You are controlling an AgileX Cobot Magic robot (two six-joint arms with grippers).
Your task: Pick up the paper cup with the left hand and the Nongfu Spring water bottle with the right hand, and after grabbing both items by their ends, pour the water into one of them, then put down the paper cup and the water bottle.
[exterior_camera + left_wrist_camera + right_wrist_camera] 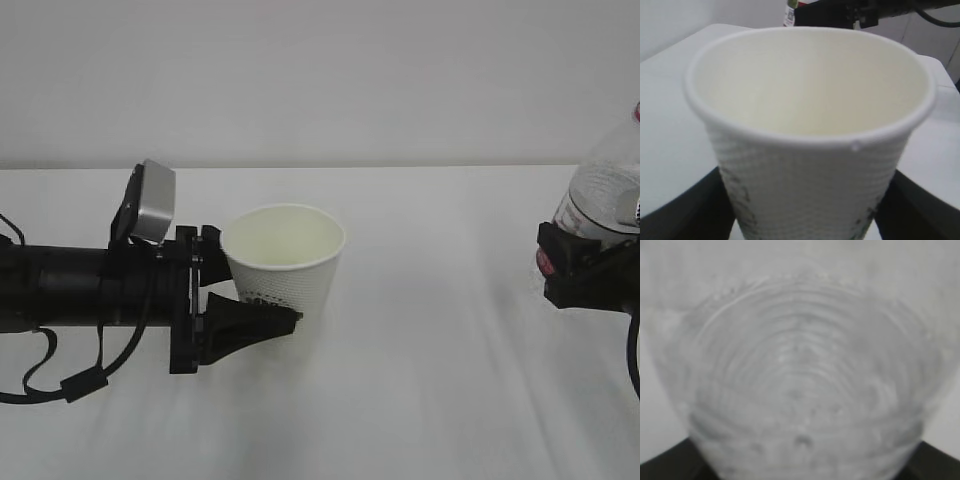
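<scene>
- left gripper (262, 318): closed around the base of the paper cup (283, 262).
- paper cup: held upright over the desk (430, 380); judged light, easily crushed.
- right gripper (580, 268): clamped on the nongfu spring water bottle (602, 195), tilted, slippery.

Exterior: slanted down, frontal. Wrist views: close on paper cup (810, 150), bottle (800, 390).
</scene>
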